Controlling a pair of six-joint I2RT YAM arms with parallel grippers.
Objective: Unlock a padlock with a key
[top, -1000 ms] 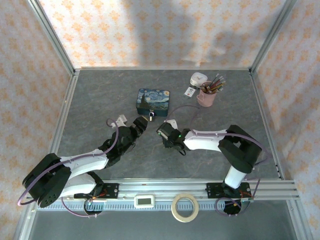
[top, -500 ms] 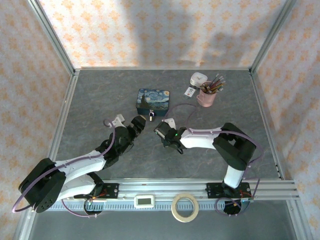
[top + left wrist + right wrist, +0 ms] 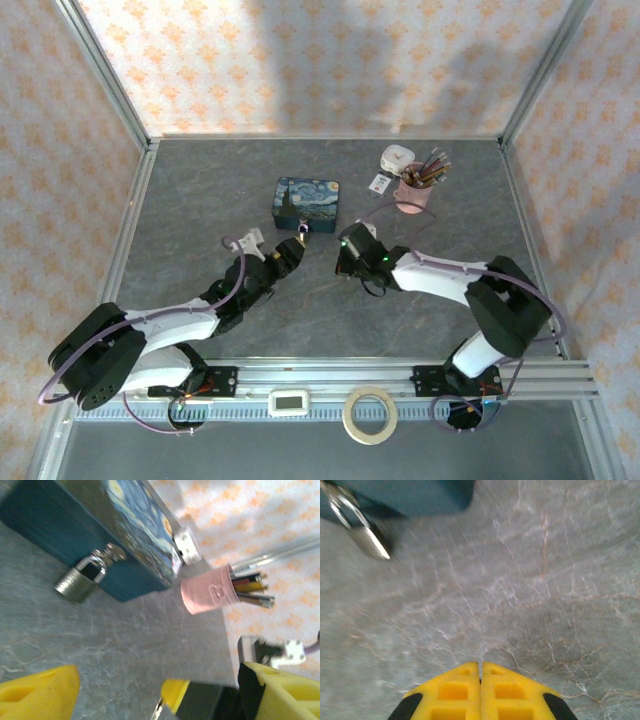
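Observation:
The small padlock (image 3: 302, 232) hangs by its shackle on the front of the blue starry-night tin (image 3: 306, 200). It shows silvery in the left wrist view (image 3: 80, 582) and at the top left of the right wrist view (image 3: 362, 535). My left gripper (image 3: 292, 250) is open just short of the padlock, its yellow fingers (image 3: 35, 695) wide apart. My right gripper (image 3: 343, 245), to the padlock's right, is shut (image 3: 480, 667). In the left wrist view a thin brassy sliver, the key (image 3: 158, 711), sticks out of its yellow tip.
A pink cup of coloured pencils (image 3: 413, 193) and a white item (image 3: 397, 157) stand at the back right. A tape roll (image 3: 369, 413) and a small timer (image 3: 291, 402) lie on the near rail. Metal frame posts border the grey table.
My right gripper has closed and moved away from the near edge. My left gripper has barely moved.

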